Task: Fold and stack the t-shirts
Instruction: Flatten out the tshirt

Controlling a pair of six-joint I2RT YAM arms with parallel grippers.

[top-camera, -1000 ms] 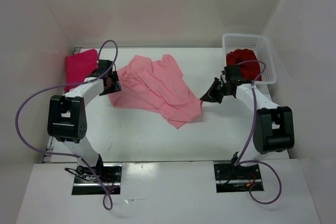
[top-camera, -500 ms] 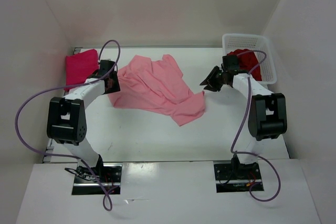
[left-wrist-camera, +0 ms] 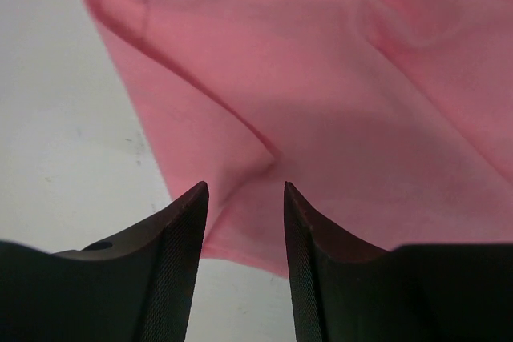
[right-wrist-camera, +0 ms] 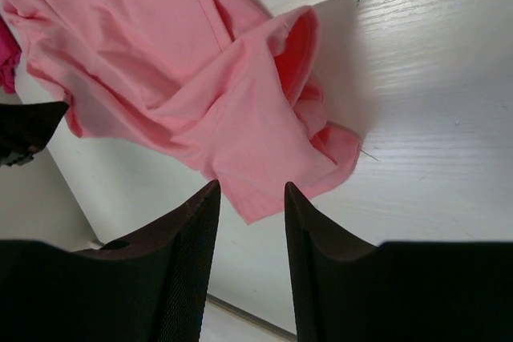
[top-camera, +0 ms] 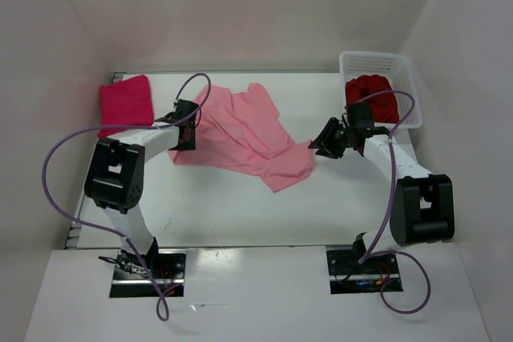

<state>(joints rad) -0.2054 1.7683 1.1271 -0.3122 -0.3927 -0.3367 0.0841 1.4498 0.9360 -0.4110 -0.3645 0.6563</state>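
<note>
salmon shirt (top-camera: 240, 134) crumpled, left fingers (left-wrist-camera: 172, 270) apart

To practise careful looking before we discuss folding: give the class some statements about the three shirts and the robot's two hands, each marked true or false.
1. The dark crimson shirt lies in the white basket. True.
2. The salmon pink shirt is neatly folded. False: it lies spread out and crumpled on the table.
3. The magenta shirt lies at the table's far left. True.
4. The right hand is shut on the crimson shirt. False: it is open, beside the pink shirt's right corner.
5. The left hand is open at the pink shirt's left edge. True.
</note>
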